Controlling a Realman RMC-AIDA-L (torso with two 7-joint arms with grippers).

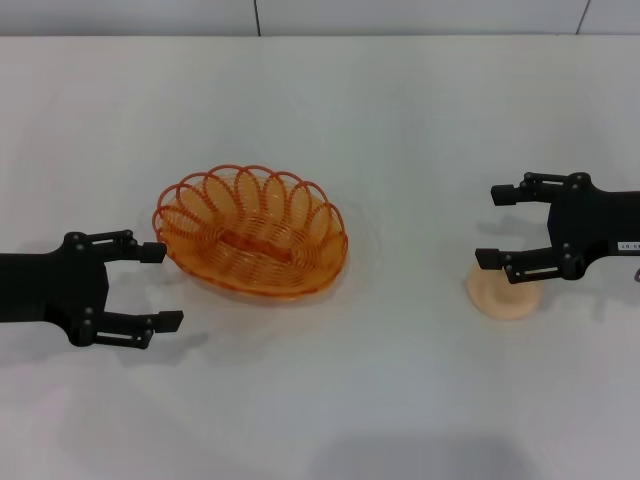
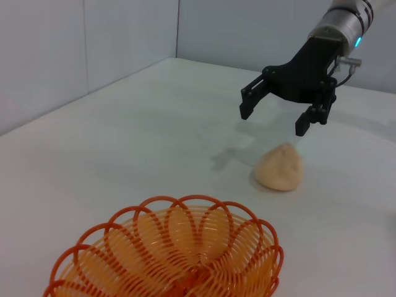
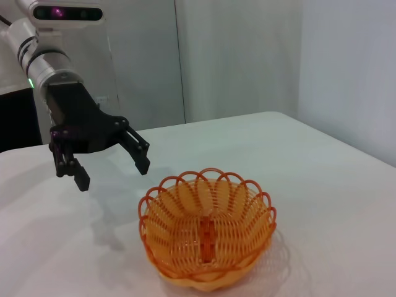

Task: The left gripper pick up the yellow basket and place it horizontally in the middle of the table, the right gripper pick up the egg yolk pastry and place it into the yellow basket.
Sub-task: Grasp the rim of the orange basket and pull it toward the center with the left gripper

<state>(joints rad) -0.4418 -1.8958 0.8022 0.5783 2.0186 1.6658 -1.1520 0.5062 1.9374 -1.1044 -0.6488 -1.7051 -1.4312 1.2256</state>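
The basket (image 1: 251,233) is sitting upright on the white tabletop (image 1: 400,120), a bit left of center, with nothing inside it, and you can see its woven base and looped rim clearly from the right wrist camera too (image 3: 207,234). The left claw (image 1: 165,286) is just beside the basket's left end, fingers spread wide apart, gripping nothing; its far finger tip is right up near the rim but I can't tell if it's actually touching. From the right wrist view that same claw (image 3: 113,165) looks like it's hanging above the tabletop with a shadow under it, off to one side of the basket. Over on the right, the pastry (image 1: 504,290) is lying on the tabletop well apart from the basket. The right claw (image 1: 490,226) is spread open too and holding nothing, its near finger overlapping the pastry's far edge in the head view. The left wrist view shows that claw (image 2: 273,121) up off the surface, hovering just past the pastry (image 2: 280,167), not touching it, with the basket rim (image 2: 179,244) in the foreground.
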